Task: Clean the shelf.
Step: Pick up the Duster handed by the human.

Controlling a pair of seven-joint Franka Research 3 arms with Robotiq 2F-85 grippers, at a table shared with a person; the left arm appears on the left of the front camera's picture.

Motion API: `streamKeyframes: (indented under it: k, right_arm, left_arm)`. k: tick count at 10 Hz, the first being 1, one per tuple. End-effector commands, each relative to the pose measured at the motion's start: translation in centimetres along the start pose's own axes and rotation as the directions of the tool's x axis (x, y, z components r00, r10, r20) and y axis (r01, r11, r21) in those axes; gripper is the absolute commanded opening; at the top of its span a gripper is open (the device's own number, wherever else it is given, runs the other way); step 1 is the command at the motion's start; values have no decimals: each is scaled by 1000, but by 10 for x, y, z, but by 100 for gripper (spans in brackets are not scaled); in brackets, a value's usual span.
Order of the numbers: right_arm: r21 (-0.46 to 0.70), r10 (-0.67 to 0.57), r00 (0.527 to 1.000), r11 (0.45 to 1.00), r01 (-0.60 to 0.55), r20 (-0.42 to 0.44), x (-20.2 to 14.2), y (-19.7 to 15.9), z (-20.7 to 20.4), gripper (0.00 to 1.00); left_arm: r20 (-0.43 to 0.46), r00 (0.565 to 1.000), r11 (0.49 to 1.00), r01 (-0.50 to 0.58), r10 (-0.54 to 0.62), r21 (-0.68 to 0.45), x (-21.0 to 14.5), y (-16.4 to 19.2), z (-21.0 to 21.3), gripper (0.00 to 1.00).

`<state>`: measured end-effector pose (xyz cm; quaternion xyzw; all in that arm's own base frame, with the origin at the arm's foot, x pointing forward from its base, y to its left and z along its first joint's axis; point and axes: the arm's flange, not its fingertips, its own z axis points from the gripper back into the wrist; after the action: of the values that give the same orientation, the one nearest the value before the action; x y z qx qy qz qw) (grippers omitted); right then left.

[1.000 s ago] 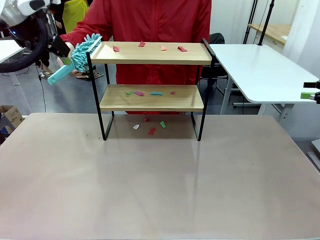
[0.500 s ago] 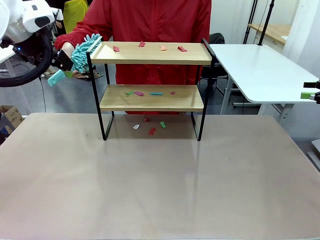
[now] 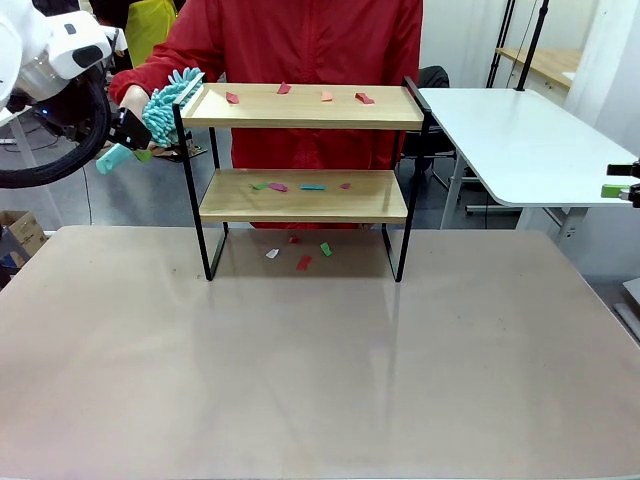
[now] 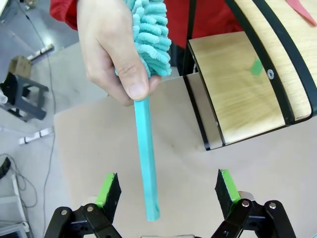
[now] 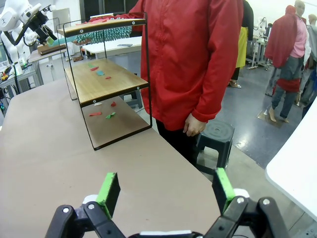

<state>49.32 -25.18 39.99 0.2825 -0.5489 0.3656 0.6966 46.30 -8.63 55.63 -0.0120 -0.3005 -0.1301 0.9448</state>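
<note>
1. Risk of a fumbled handover: left end effector (image 4: 167, 191) spread either side of the duster handle (image 4: 146, 158), pads clear of it; if closed off-centre, likely to knock it aside.
2. Risk of nipping the person's hand (image 4: 106, 44) if closed too high.
3. Right end effector (image 5: 165, 191) spread, empty, at 3 o'clock.
4. Shelf (image 3: 230, 205) at 12 o'clock on the worktop (image 3: 320, 380); liable to shift if swept hard.
5. Counted: one duster, twelve scraps (image 3: 284, 88): four on top board (image 3: 300, 110), four on lower board (image 3: 330, 205), four beneath.
</note>
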Motion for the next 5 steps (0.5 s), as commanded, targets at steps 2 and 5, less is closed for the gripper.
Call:
streamKeyframes:
  k: [2, 5]
  right_arm:
    - [1, 6, 1000, 1000, -6, 2, 3, 0, -1, 100]
    - [1, 6, 1000, 1000, -6, 2, 3, 0, -1, 100]
  left_arm:
    - [28, 999, 1000, -27, 26, 6, -4, 0, -6, 100]
    - [9, 1000, 999, -30, 30, 21, -2, 2, -6, 0]
